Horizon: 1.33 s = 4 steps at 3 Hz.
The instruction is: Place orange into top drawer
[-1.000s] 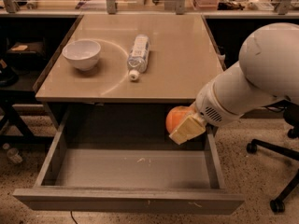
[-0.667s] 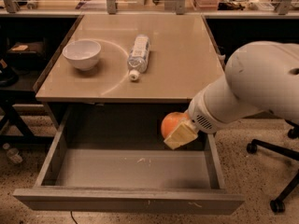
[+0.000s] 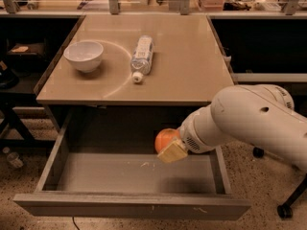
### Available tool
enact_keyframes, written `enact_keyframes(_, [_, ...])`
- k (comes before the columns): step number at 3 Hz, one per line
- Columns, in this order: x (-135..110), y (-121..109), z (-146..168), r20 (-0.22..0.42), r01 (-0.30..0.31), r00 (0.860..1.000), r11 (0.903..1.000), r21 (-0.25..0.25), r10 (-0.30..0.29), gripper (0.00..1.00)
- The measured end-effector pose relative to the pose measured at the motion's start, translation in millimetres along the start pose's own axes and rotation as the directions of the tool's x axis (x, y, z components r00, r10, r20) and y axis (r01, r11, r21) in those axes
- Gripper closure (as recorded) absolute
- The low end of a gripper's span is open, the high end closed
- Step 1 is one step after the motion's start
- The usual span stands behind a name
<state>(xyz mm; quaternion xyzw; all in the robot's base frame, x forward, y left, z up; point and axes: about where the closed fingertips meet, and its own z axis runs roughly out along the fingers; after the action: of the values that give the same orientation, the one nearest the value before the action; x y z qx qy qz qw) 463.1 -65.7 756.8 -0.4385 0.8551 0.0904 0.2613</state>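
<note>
The orange [image 3: 164,139] is a small round bright fruit held in my gripper [image 3: 169,146] over the right part of the open top drawer [image 3: 120,174]. The drawer is a wide shallow grey metal tray pulled out below the tan table. One tan finger pad [image 3: 172,152] shows in front of the orange; the other is hidden behind it. My white arm [image 3: 244,121] reaches in from the right. The orange sits just above the drawer floor, near the back right.
A white bowl [image 3: 84,55] stands on the tan table [image 3: 192,61] at the left. A clear water bottle [image 3: 142,55] lies near the middle. A rolling chair base [image 3: 285,207] is on the floor at right. Dark shelving flanks the table.
My arm and gripper have moved left and down with the orange, carrying it from the drawer's right wall to deeper inside the drawer.
</note>
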Motion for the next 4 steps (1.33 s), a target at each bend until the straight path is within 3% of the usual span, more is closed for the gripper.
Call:
enact_keyframes(2, [11,13,64,0.060,-0.138,0.988,0.9892,-0.050,0.141,1.00])
enact_keyframes(4, [32,6,114,0.066,-0.211,0.975,0.9775,-0.005,0.211,1.00])
